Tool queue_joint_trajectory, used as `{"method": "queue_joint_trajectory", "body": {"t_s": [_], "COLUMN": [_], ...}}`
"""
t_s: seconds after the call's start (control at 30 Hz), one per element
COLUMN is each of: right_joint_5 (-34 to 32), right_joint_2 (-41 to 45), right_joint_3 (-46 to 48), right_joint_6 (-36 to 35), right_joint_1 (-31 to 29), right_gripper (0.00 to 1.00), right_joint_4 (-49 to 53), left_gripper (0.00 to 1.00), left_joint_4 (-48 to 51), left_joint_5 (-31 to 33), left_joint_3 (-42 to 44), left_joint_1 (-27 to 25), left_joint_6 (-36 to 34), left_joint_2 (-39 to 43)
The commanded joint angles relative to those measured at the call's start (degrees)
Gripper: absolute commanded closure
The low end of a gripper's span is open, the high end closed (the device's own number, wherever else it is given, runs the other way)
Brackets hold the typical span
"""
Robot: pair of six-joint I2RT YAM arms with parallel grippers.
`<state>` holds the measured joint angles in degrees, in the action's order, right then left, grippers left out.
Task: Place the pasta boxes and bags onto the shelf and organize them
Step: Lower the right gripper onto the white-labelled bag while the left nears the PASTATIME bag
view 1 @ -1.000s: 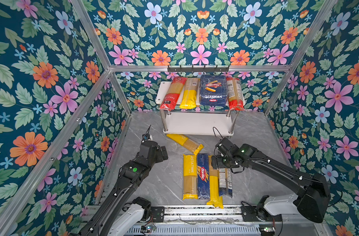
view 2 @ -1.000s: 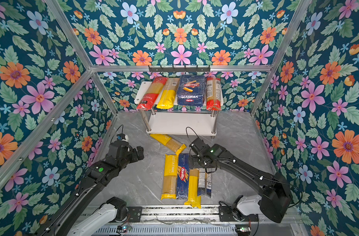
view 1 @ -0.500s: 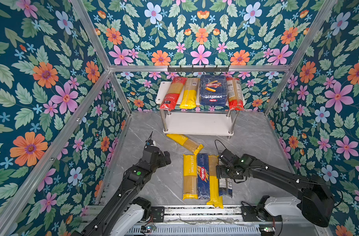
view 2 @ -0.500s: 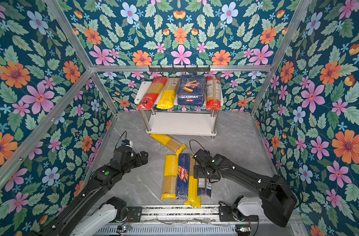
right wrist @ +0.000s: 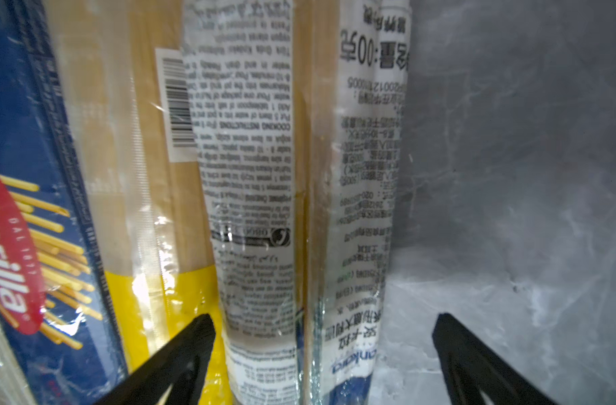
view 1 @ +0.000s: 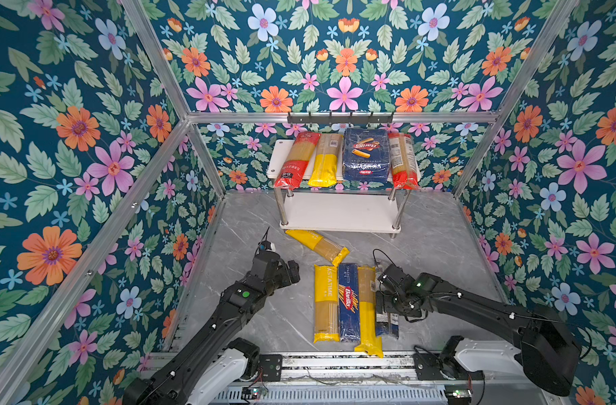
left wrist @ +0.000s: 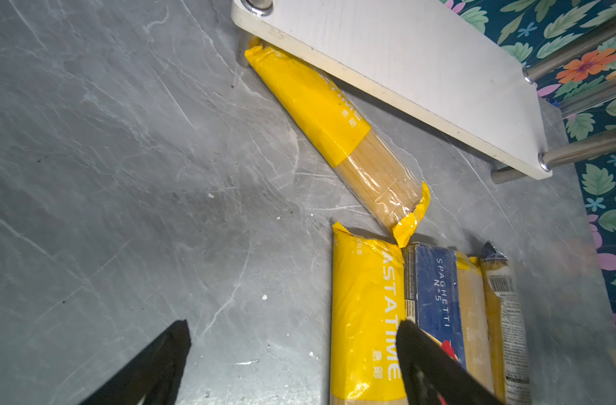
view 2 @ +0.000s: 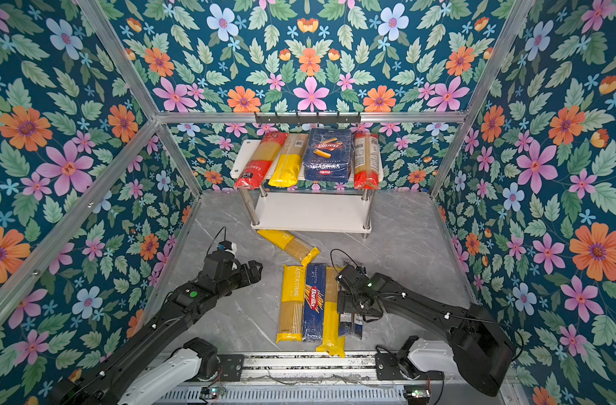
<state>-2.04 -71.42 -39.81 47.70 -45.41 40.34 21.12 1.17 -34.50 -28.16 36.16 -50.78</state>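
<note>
The shelf (view 1: 341, 212) stands at the back; its top board holds four packs, among them a wide blue Barilla pack (view 1: 366, 154). A yellow bag (view 1: 317, 245) lies slanted in front of it. Nearer lie, side by side, a yellow bag (view 1: 324, 305), a blue Barilla spaghetti box (view 1: 348, 301), a yellow-ended bag (view 1: 368, 315) and a clear dark-ended bag (right wrist: 264, 175). My right gripper (right wrist: 322, 319) is open and low, its fingers either side of that clear bag. My left gripper (left wrist: 294, 329) is open over bare floor, both fingers left of the near yellow bag.
A black hook rail (view 1: 340, 117) hangs on the back wall above the shelf. Floral walls close in both sides and the back. The grey marble floor (view 1: 257, 217) is bare left of the packs. A metal rail (view 1: 334, 361) runs along the front edge.
Both grippers have come toward the front and lower. The right one has dropped from beside the row's far end onto the clear bag. The packs have not moved.
</note>
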Motion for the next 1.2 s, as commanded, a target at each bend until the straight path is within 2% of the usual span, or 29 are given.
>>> {"method": "queue_joint_trajectory", "body": {"t_s": [0.0, 0.17, 0.4, 0.8, 1.0, 1.17], "right_joint_5": [0.87, 1.71, 1.85, 1.45, 1.25, 1.52], "right_joint_2": [0.04, 0.06, -0.56, -1.03, -3.1, -4.52], "right_joint_3": [0.9, 2.18, 3.43, 5.53, 5.54, 5.19], "right_joint_6": [1.05, 1.43, 1.7, 2.47, 2.92, 3.32], "right_joint_1": [-0.05, -0.11, -0.1, -0.12, -0.12, -0.1], "right_gripper": [0.02, 0.02, 0.02, 0.02, 0.02, 0.02], "right_joint_4": [-1.67, -3.42, -4.43, -5.53, -5.71, -5.55], "left_gripper": [0.06, 0.06, 0.06, 0.06, 0.06, 0.06], "left_joint_4": [-2.56, -3.52, -4.86, -12.14, -12.9, -12.28], "left_joint_5": [-0.51, 1.12, 6.3, 4.36, 4.43, 5.04], "left_joint_3": [0.05, -0.68, -3.86, -8.19, -10.13, -10.31], "left_joint_1": [-0.72, -3.75, -12.54, -21.99, -25.12, -25.63], "left_joint_6": [1.02, 1.1, 1.93, 3.14, 2.82, 2.55], "left_joint_2": [-0.89, -3.42, -10.39, -23.83, -28.11, -28.08]}}
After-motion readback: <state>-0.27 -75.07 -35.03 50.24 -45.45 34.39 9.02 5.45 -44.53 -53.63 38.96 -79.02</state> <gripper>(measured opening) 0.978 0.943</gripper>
